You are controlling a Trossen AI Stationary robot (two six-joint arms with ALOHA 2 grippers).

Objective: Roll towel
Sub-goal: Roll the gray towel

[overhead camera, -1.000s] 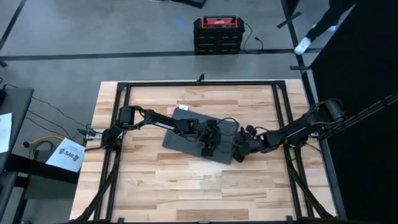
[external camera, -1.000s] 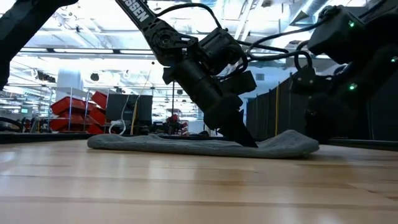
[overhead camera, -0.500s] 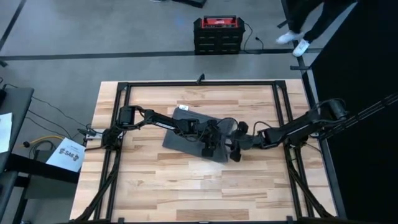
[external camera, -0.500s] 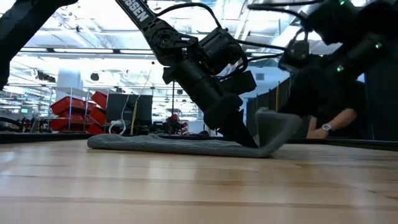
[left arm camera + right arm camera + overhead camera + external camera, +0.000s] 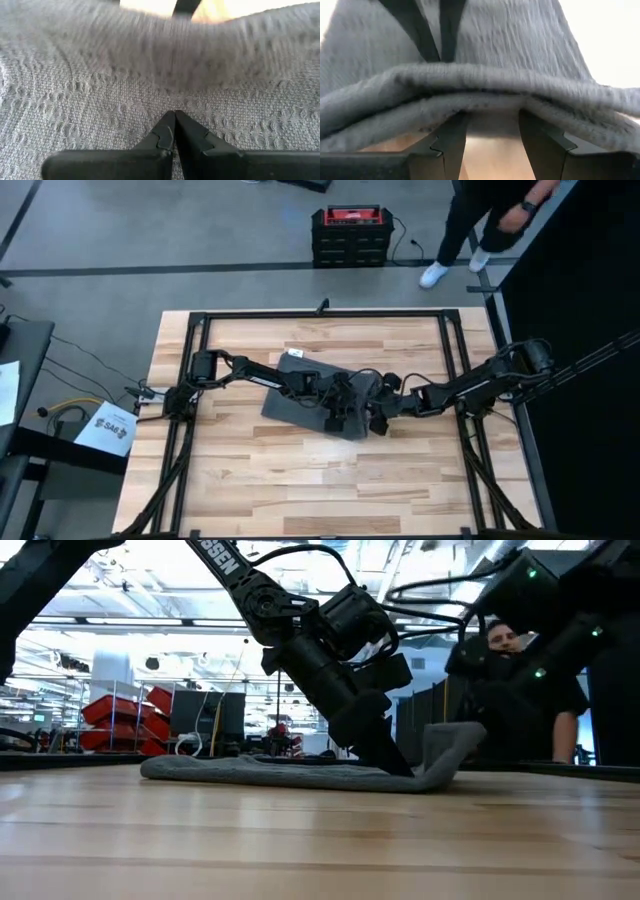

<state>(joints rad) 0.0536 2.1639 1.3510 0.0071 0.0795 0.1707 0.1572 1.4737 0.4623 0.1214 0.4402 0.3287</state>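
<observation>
Towel: your plain dark grey soft woven cloth towel [image 5: 310, 395] lies mostly flat on the pale wooden plank table [image 5: 250, 480], with its right end lifted and curled upward [image 5: 445, 745].
Weave: in the left wrist view you see a ribbed, knobbly texture [image 5: 100, 115] running right up to the fingertips; the far part blurs out.
Left gripper: your left gripper [image 5: 335, 418] slants down with its tip planted on the towel [image 5: 395, 765]; the two dark fingers are pressed together into one narrow point [image 5: 175, 131], nothing between them.
Right gripper: your right gripper [image 5: 378, 420] sits at the towel's raised end; its fingers [image 5: 451, 137] are spread, and the thick folded edge [image 5: 480, 87] drapes across just above them.
Unclear: you cannot tell whether those fingers actually pinch the cloth, since the fold hides their tips.
Hidden: the towel's middle is covered from above by the left arm.
Background: a person [image 5: 520, 670] stands behind the table, partly blocked by the right arm.
</observation>
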